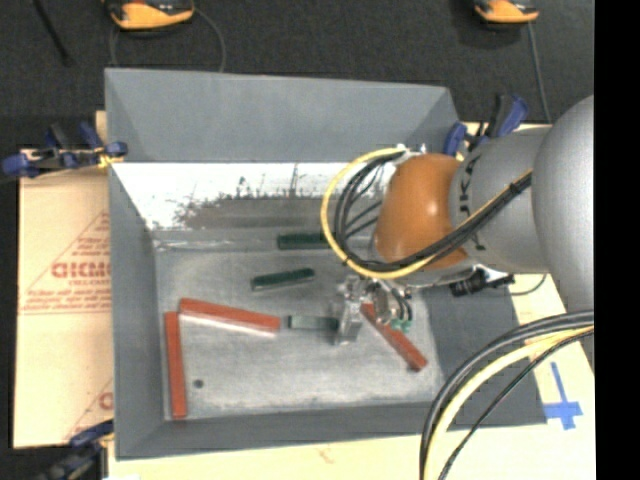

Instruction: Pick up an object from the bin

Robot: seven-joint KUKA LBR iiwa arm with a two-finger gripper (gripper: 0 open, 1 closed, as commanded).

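While gripper (350,320) sits low in bin (135,308), right of centre, you stand at approach-to-grasp step, by judgement.
- Nearest item: red-orange stick (402,346), slanted, upper end beneath gripper.
- Short dark green piece (300,322): just left of gripper.
- Grip state: cannot tell, open or closed; nothing seen held.
- Next move calls for: you confirm stick seated in grip, then lift straight, clear of bin wall.

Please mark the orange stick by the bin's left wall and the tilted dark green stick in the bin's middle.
Orange stick by the left wall (176,366): camera view, middle of its length.
Dark green stick in the middle (283,279): camera view, middle of its length.
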